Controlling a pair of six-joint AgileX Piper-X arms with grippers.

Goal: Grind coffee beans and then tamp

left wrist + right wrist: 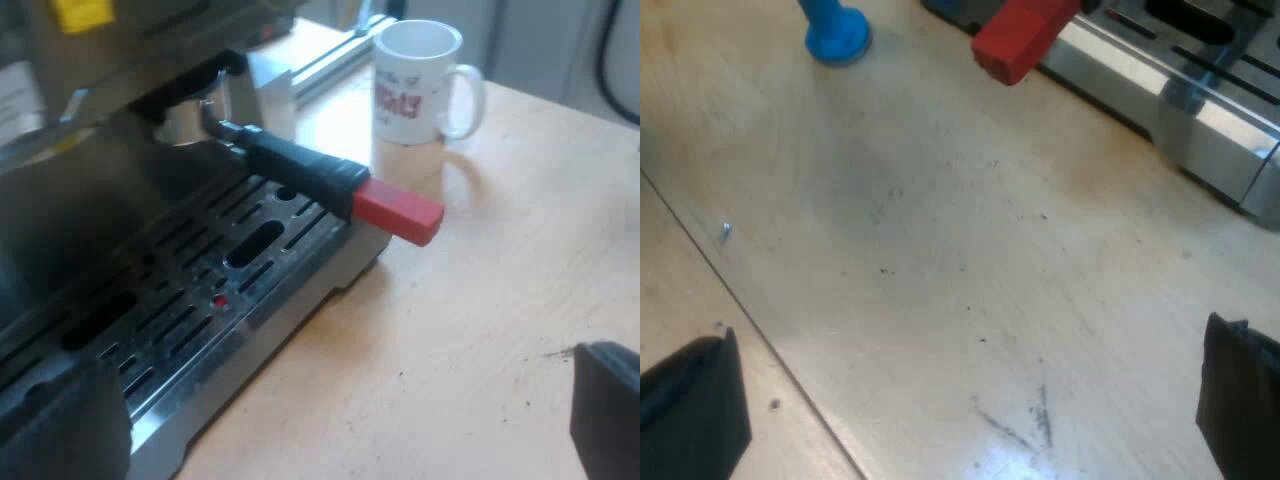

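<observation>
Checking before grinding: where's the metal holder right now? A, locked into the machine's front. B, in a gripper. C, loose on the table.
A: the holder sits locked in the espresso machine, its handle jutting over the drip tray.

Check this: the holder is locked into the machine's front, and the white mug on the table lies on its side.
Wrong on the mug: it stands upright on the table, as the left wrist view shows. The holder is indeed locked into the machine's front.

White mug (pixel 415 95) upright, pale wooden table (pixel 480 330)
</observation>
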